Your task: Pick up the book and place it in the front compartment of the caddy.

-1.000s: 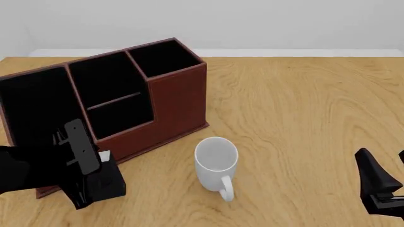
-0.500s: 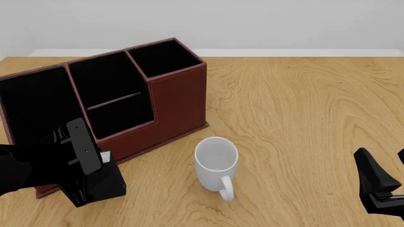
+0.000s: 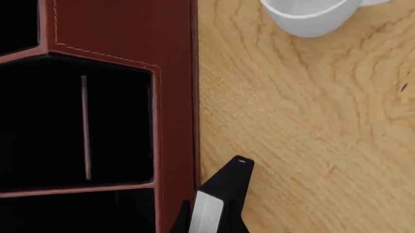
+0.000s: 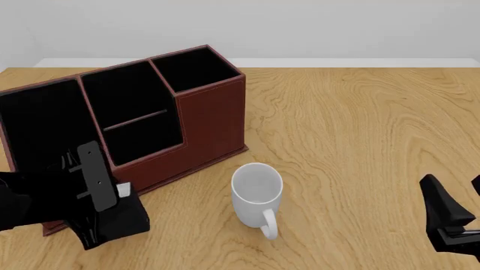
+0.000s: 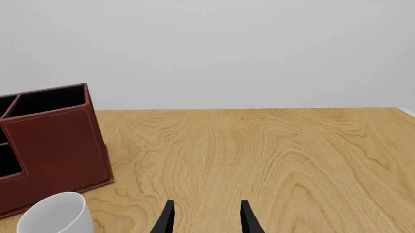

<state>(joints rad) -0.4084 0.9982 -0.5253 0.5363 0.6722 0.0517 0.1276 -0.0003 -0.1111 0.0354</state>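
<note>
Book (image 4: 123, 216) clamped in left pincer (image 4: 101, 216) beside caddy (image 4: 210, 121); cells look empty; right pincer (image 5: 205, 218) parted

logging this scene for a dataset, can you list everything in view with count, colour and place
caddy: 1, reddish-brown with black-lined cells, far left of the table
front compartment: 1, black-lined, middle cell crossed by a thin reddish bar, nothing in it
book: 1, black cover with white page edges, near left, in front of the caddy, in the left gripper
mug: 1, white, upright, near centre, handle toward the camera
table: 1, light wood grain
left gripper: 1, black, near left, shut on the book
right gripper: 1, black, near right edge, open, holding nothing
</note>
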